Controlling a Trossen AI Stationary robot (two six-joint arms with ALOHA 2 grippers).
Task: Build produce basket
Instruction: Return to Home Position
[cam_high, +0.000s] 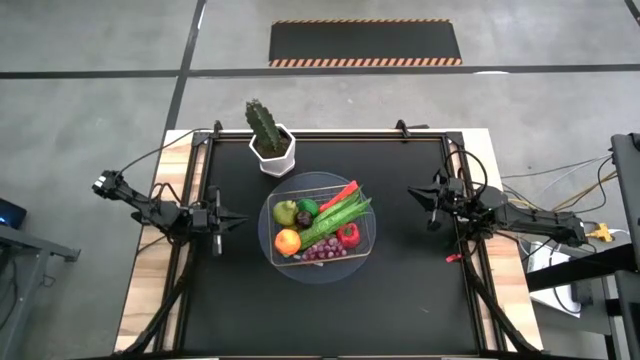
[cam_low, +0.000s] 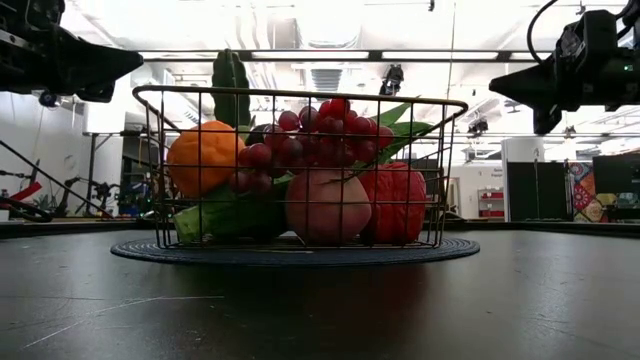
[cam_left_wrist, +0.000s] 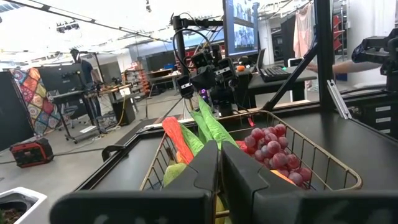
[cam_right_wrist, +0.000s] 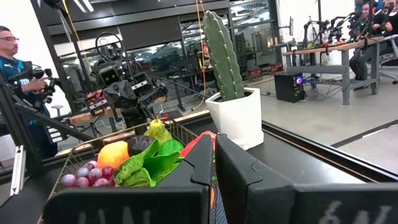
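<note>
**Overhead and wrist views, both arms clear of the load.** The shallow gold wire-mesh basket (cam_high: 362, 250) stands on its round grey base at the middle of the black table top (cam_high: 400, 300). It holds the toy produce:
- an orange (cam_high: 288, 241)
- a green pear (cam_high: 286, 212)
- a lime (cam_high: 307, 208)
- a bunch of purple grapes (cam_high: 322, 252)
- a red pepper (cam_high: 348, 236)
- a red chili (cam_high: 344, 194)
- a long green bean bunch (cam_high: 335, 222) that lies diagonally across the pile

The left gripper (cam_high: 235, 222) hovers near the basket's left side and points at it, apart from the wire. Its fingers are drawn together and hold nothing. The right gripper (cam_high: 415, 193) hovers off the basket's right side and faces it from slightly farther out. Its fingers are likewise closed and empty. In the low view both grippers hang above the height of the basket rim. A white hexagonal pot with a green cactus (cam_high: 272, 150) stands just beyond the basket's far left corner.
</note>
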